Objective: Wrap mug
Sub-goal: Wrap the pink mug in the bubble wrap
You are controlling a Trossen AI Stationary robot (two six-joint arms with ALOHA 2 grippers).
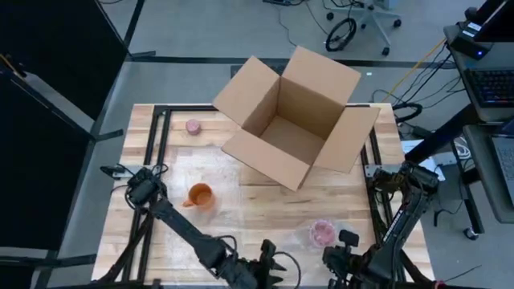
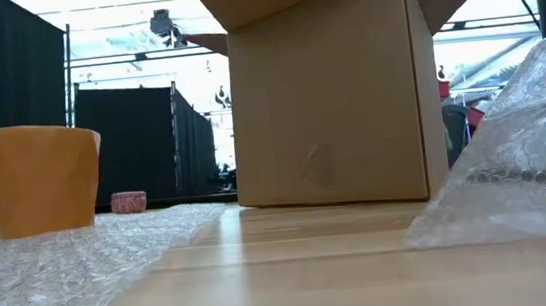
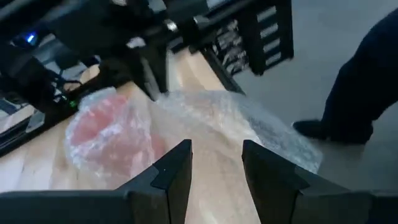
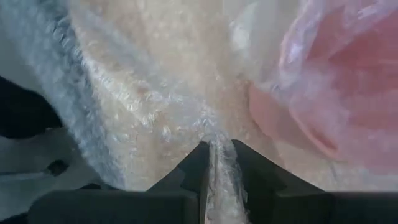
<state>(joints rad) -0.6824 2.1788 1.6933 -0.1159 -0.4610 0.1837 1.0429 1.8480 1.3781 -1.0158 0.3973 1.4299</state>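
Mug (image 1: 200,195), orange, stands upright on bubble wrap (image 1: 173,172) at the wooden surface's (image 1: 265,210) left. Right claw (image 4: 216,163) pinches another wrap sheet (image 4: 149,106) holding a pink cup (image 1: 323,233). Left claw (image 3: 216,163) hangs released nearby. Cardboard box (image 1: 293,116) sits behind.

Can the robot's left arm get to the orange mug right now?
Probably yes. The orange mug stands alone on bubble wrap on the left arm's side, with nothing between them. The left gripper is open and empty near the table's front edge, so it would only have to swing back.
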